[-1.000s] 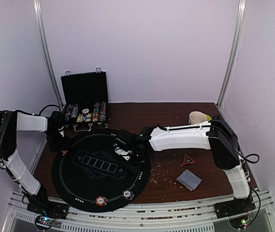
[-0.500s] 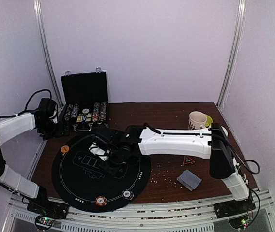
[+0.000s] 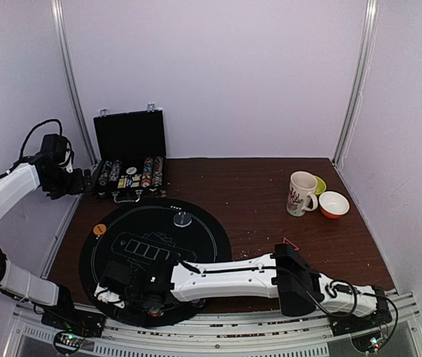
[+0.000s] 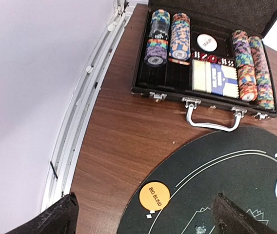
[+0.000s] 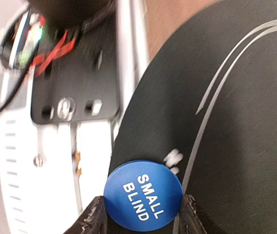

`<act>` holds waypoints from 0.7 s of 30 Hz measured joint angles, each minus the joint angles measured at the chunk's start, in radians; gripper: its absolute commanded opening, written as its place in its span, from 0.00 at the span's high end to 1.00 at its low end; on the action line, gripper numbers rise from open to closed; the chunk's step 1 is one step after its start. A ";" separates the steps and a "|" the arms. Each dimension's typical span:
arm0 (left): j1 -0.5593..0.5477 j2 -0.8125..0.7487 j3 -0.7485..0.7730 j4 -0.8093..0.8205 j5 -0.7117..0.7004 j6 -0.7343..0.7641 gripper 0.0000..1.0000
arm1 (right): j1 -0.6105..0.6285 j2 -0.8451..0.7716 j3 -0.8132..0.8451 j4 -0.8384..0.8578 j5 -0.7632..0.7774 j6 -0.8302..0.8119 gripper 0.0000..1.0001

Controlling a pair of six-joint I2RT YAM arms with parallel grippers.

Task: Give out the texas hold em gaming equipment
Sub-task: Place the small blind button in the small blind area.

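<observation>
- Risk: right gripper point(image 5: 141, 217) pinches blue disc point(image 5: 143, 195) by its edges over mat's point(image 5: 236, 122) near-left rim; a tilted release could roll it off onto metal rail point(image 5: 41, 161).
- Left gripper point(image 4: 143, 217) spread wide, empty, beyond mat's far-left rim; orange disc point(image 4: 154, 196) lies just inside, sweepable.

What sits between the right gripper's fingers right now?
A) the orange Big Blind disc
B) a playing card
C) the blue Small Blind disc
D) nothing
C: the right wrist view shows the blue disc marked SMALL BLIND between the fingers of the right gripper, at the edge of the black mat.
</observation>
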 measured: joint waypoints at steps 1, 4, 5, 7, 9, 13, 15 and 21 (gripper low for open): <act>0.000 0.000 -0.004 -0.001 -0.001 0.003 0.02 | 0.000 0.000 0.008 0.014 0.008 -0.003 0.75; 0.002 0.001 -0.032 0.002 -0.001 0.008 0.02 | 0.000 0.000 0.017 0.039 0.034 -0.010 0.76; 0.002 0.004 -0.041 0.002 -0.001 0.009 0.02 | 0.000 0.000 0.017 0.042 0.040 -0.011 0.76; 0.002 0.022 -0.060 0.003 0.004 0.013 0.02 | 0.000 0.001 0.017 0.046 0.052 -0.014 0.76; 0.002 0.052 -0.076 0.008 0.010 0.018 0.02 | 0.000 0.005 0.018 0.054 0.063 -0.016 0.77; 0.002 0.127 -0.104 0.017 0.029 0.030 0.02 | 0.000 0.021 0.019 0.067 0.088 -0.028 0.72; 0.002 0.157 -0.110 0.019 0.035 0.036 0.03 | 0.000 0.031 0.020 0.071 0.097 -0.031 0.65; 0.002 0.191 -0.143 0.052 0.049 0.049 0.12 | 0.000 0.031 0.026 0.074 0.130 -0.039 0.34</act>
